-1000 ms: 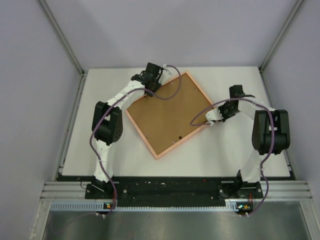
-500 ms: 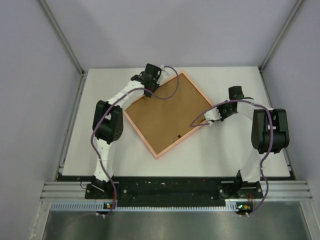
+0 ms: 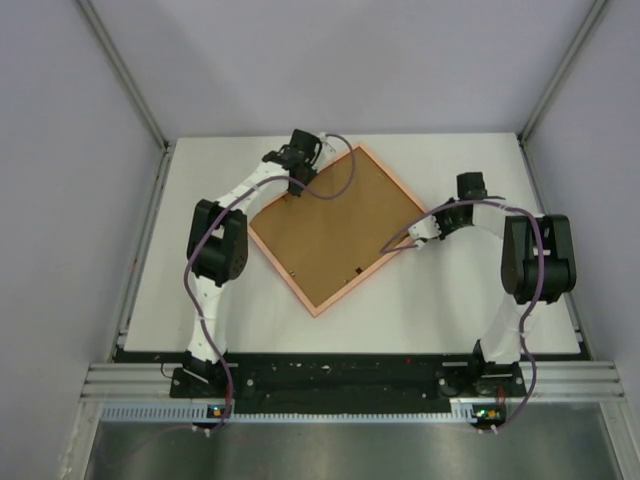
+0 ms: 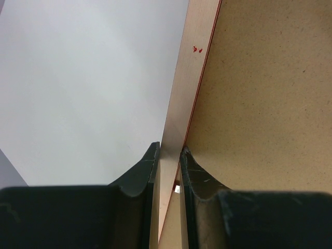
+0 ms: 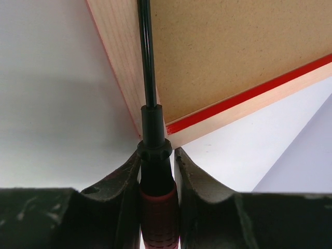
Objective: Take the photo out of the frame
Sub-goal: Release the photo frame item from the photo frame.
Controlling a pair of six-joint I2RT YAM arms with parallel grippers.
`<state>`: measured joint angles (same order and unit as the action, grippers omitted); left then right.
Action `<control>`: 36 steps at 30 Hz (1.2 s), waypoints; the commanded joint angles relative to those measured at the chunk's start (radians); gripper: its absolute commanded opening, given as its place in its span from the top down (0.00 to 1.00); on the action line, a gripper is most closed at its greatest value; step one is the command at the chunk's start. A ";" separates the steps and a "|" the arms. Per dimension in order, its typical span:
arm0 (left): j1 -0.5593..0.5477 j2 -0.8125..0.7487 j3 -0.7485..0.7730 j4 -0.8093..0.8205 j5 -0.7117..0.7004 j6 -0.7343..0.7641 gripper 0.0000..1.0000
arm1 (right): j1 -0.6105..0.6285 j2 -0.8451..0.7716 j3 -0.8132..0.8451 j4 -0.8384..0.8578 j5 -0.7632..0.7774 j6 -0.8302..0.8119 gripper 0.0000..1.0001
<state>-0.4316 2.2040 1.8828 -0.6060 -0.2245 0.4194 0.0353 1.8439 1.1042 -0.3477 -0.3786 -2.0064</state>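
Note:
The frame [image 3: 335, 235] lies face down on the white table, turned like a diamond, its brown back [image 4: 264, 104] up inside a pale rim with a red edge [image 5: 244, 96]. The photo is hidden under that back. My left gripper [image 3: 297, 186] is at the frame's upper left side, shut on the rim [image 4: 184, 93], one finger on each side of it. At the frame's right corner, my right gripper [image 3: 426, 236] is shut on a screwdriver [image 5: 154, 129] with a red handle. Its black shaft [image 5: 147, 62] reaches over the rim onto the back.
Grey walls with metal corner posts [image 3: 125, 75] enclose the table on three sides. A black rail [image 3: 330, 375] with both arm bases runs along the near edge. Purple cables [image 3: 345, 175] loop from each arm over the frame's corners.
The frame has turned slightly counter-clockwise, its top corner shifting left. The right gripper with the screwdriver has edged a little farther from me. Both grips are unchanged.

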 commanded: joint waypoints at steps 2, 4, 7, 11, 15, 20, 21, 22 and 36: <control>-0.067 -0.003 0.004 0.123 0.191 -0.085 1.00 | 0.046 0.006 -0.018 0.247 -0.281 -0.703 1.00; -0.068 -0.001 -0.004 0.123 0.186 -0.088 1.00 | 0.029 0.011 -0.011 0.308 -0.296 -0.700 1.00; -0.068 -0.009 -0.025 0.129 0.180 -0.088 1.00 | 0.000 -0.012 0.019 0.326 -0.315 -0.695 1.00; -0.067 -0.013 -0.040 0.132 0.180 -0.093 1.00 | -0.014 -0.078 0.036 0.320 -0.325 -0.611 1.00; -0.068 -0.017 -0.045 0.124 0.177 -0.111 1.00 | -0.017 -0.146 0.043 0.235 -0.306 -0.536 1.00; -0.068 -0.021 -0.054 0.117 0.182 -0.133 1.00 | -0.031 -0.178 -0.018 0.104 -0.216 -0.583 1.00; -0.068 -0.024 -0.056 0.114 0.183 -0.136 1.00 | -0.029 -0.176 -0.032 0.102 -0.207 -0.559 1.00; -0.068 -0.030 -0.060 0.112 0.183 -0.139 1.00 | -0.025 -0.172 -0.041 0.104 -0.194 -0.539 1.00; -0.068 -0.059 -0.097 0.120 0.172 -0.133 1.00 | -0.020 -0.106 -0.095 0.099 -0.114 -0.496 1.00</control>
<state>-0.4553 2.2040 1.7702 -0.5980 -0.1585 0.3214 -0.0246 1.7313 0.9993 -0.2798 -0.3786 -1.9972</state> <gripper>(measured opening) 0.195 0.256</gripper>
